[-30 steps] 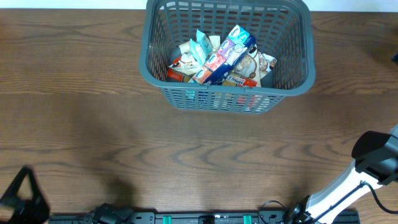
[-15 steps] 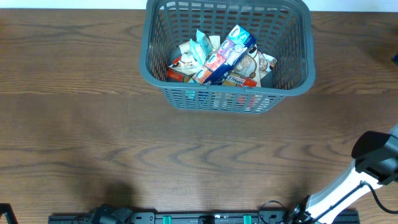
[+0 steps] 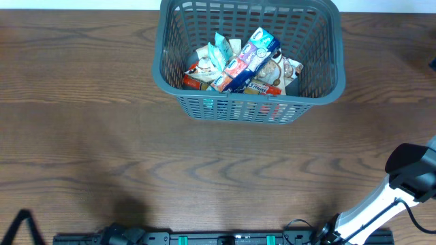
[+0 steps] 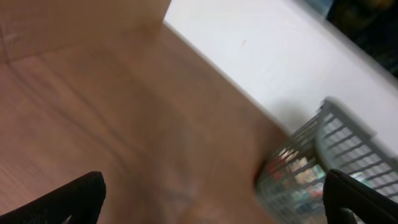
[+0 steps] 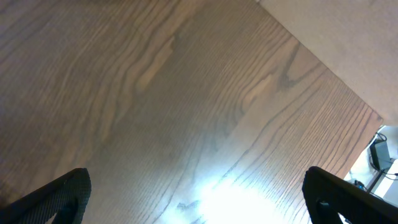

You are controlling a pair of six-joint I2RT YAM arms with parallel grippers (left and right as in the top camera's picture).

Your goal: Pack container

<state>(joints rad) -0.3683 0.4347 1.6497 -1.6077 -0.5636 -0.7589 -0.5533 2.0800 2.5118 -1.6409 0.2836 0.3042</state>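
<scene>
**A:** Where is the container [image 3: 238, 107] sitting?

**B:** At the far edge of the tabletop [image 3: 102, 150], a little right of the middle. It holds a loose heap of packets [image 3: 218, 58]. A long blue-and-pink packet [image 3: 248, 58] lies slanted across the top of them.

**A:** Is anything lying loose outside it?

**B:** Not that I can see. The wood around it is bare in the overhead view, and neither wrist view shows a packet on the wood.

**A:** And the arms?

**B:** The left arm [image 3: 24, 228] barely shows at the near-left corner. The right arm [image 3: 409, 173] is at the near-right corner. Both are well apart from the container. The left jaws are spread wide with nothing between them, though that view is blurred. The right jaws are also spread wide over bare wood.

**A:** So which step is this?

**B:** I'd say the tail end of packing. The goods look to be in and neither arm is carrying anything.

**A:** What does the next move call for?

**B:** Mostly a check, I think. If a packet lies out of view, an arm has to find it and bring it across to the far edge. Otherwise the slanted packet may want nudging flatter. I can't tell whether it rises above the rim.
</scene>
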